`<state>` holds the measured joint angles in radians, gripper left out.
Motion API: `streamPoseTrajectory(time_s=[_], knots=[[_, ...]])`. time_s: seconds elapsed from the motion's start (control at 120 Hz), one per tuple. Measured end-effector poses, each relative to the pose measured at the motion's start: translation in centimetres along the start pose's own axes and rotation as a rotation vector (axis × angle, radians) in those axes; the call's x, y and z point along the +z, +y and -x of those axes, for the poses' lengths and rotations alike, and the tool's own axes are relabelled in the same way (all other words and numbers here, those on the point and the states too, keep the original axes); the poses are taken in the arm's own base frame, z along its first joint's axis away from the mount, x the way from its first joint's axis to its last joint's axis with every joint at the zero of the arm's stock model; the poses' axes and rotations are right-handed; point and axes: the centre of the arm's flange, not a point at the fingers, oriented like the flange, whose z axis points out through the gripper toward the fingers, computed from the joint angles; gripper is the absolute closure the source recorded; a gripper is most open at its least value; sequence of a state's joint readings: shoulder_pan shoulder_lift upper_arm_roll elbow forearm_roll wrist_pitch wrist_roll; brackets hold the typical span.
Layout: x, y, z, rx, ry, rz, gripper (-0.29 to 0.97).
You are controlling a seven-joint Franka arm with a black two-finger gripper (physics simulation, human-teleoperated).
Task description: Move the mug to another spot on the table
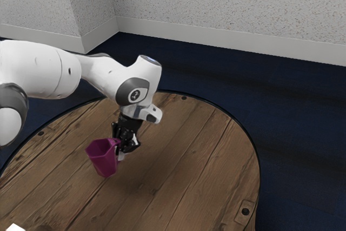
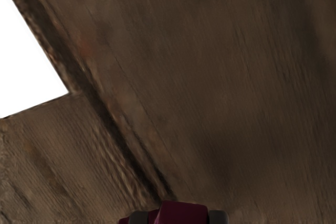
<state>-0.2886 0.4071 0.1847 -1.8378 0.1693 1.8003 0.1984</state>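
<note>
A magenta mug (image 1: pixel 102 157) hangs tilted above the round wooden table (image 1: pixel 189 160), near the exterior view's left. My black gripper (image 1: pixel 122 145) is shut on the mug's handle on the side toward the exterior view's right. The mug casts a shadow on the planks just below it. In the wrist view a strip of the magenta mug (image 2: pixel 181 213) shows between my two grey fingertips (image 2: pixel 137 217), with the table's brown planks (image 2: pixel 210 77) beyond it.
The table has a dark rim and bolt holes (image 1: pixel 245 210) near its edge. A white object (image 1: pixel 11 226) lies at the table's near left corner in the exterior view, and a white flat shape (image 2: pixel 23 66) shows in the wrist view. Dark blue floor surrounds the table.
</note>
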Motion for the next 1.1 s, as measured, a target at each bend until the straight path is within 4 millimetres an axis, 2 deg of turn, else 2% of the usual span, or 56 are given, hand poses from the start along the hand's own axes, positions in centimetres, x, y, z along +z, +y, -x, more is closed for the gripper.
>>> streamPoseTrajectory(time_s=[0.1,0.242,0.308,0.5,0.633,0.8,1.0,1.017,1.1], knots=[[0.8,-1.4,-0.8,-0.035,-0.042,0.005,0.72],[0.9,-5.6,-2.2,-0.113,-0.055,0.017,0.72],[0.9,-6.7,-3.2,-0.132,-0.059,0.017,0.72],[1.7,-5.7,-4.3,-0.131,-0.100,0.025,0.73],[1.6,-6.2,-5.2,-0.146,-0.100,0.026,0.73],[1.6,-5.9,-6.6,-0.146,-0.099,0.022,0.73],[2.3,-5.7,-7.1,-0.147,-0.113,0.026,0.72],[2.4,-5.6,-7.1,-0.148,-0.115,0.026,0.71],[2.6,-5.6,-7.2,-0.149,-0.118,0.036,0.52]])
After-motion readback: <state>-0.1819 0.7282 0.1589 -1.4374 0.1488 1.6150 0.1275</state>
